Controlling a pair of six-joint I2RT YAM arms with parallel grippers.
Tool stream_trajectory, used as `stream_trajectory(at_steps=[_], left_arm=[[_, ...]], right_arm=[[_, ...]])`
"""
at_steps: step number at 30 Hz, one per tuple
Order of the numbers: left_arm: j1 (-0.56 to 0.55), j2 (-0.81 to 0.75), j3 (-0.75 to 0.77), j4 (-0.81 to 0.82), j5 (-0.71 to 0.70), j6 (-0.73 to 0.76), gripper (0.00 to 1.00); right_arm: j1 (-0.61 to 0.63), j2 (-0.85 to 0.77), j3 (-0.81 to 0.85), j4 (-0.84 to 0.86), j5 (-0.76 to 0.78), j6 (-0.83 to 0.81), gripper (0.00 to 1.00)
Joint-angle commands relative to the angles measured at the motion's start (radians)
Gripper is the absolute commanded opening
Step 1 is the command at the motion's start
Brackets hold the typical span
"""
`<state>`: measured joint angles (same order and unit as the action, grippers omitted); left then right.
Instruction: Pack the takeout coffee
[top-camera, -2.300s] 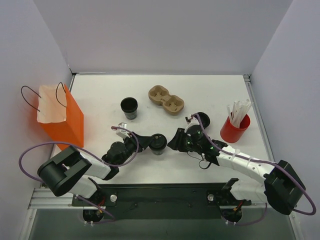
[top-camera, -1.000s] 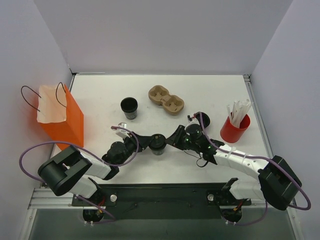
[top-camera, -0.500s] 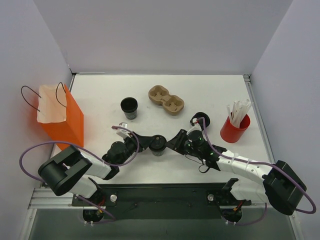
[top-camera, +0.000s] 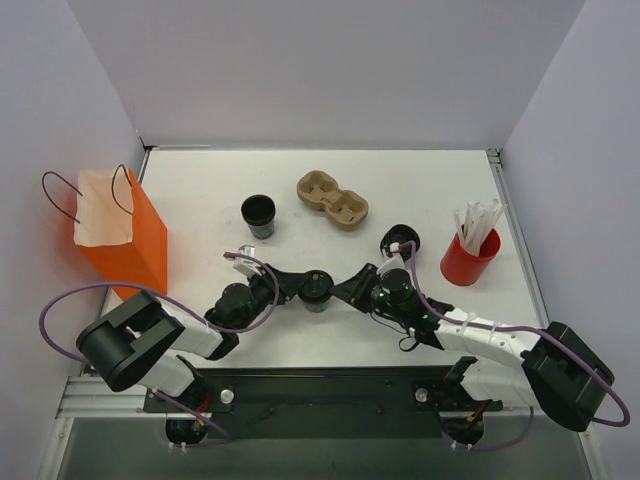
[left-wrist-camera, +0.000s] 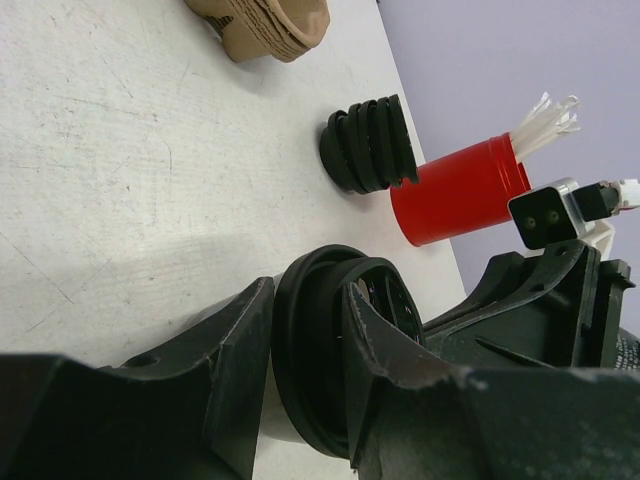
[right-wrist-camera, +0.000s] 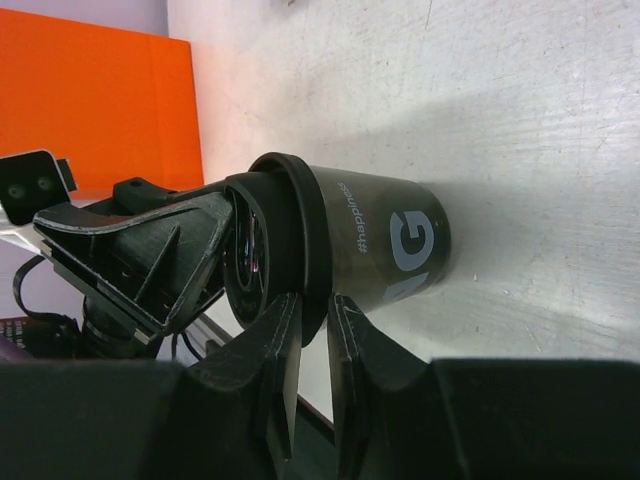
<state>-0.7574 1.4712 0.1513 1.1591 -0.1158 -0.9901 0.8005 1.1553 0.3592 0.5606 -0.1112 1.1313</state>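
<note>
From above, the right gripper (top-camera: 347, 286), which a couple of seconds ago was already close to the cup, has edged slightly left and now meets the takeout coffee (top-camera: 316, 287) from the right. The left gripper (top-camera: 304, 286) has not budged and holds the cup from the left, in the near middle of the worktop, well apart from the orange bag (top-camera: 125, 240) at the far left. From the left wrist, the two dark fingers clasp the cup by the rim of its lid (left-wrist-camera: 310, 350), at a middling spread. The right arm's hardware crowds in right behind the cup, but I cannot tell from here whether the lid sits fully down. From the right wrist, the jaws stand narrow and pinch the lid's rim between them, with the cup upright on the worktop and the left gripper's fingers on its other side. To my eye the lid is being seated or checked with both arms on the cup, so the packing into the bag is not yet begun.
</note>
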Motion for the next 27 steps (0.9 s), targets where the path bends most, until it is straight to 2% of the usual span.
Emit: stream_trajectory(at_steps=[1,6,12,14,17,18,24,27], left_arm=[[-0.029,0.077,-0.09,-0.481,0.039,0.091,0.38],[-0.033,0.084,-0.094,-0.477,0.036,0.085,0.37],[-0.036,0.087,-0.099,-0.481,0.027,0.079,0.37],[-0.036,0.09,-0.096,-0.486,0.024,0.077,0.38],[-0.036,0.095,-0.078,-0.507,0.022,0.084,0.38],[-0.036,0.094,-0.076,-0.512,0.022,0.084,0.37],[-0.036,0.087,-0.09,-0.521,0.007,0.073,0.38],[-0.037,0.098,-0.093,-0.509,0.008,0.065,0.37]], right_arm=[[0.02,0.067,-0.141,-0.035,0.033,0.016,0.14],[0.023,0.138,-0.215,0.036,0.073,0.01,0.04],[0.029,0.213,-0.238,0.038,0.102,-0.008,0.03],[0.029,0.218,-0.218,-0.019,0.134,-0.021,0.04],[0.029,0.215,-0.171,-0.112,0.169,-0.057,0.06],[0.029,0.199,-0.167,-0.126,0.171,-0.059,0.1],[0.02,0.075,-0.149,-0.116,0.119,-0.117,0.22],[0.011,0.066,-0.102,-0.131,0.071,-0.137,0.23]])
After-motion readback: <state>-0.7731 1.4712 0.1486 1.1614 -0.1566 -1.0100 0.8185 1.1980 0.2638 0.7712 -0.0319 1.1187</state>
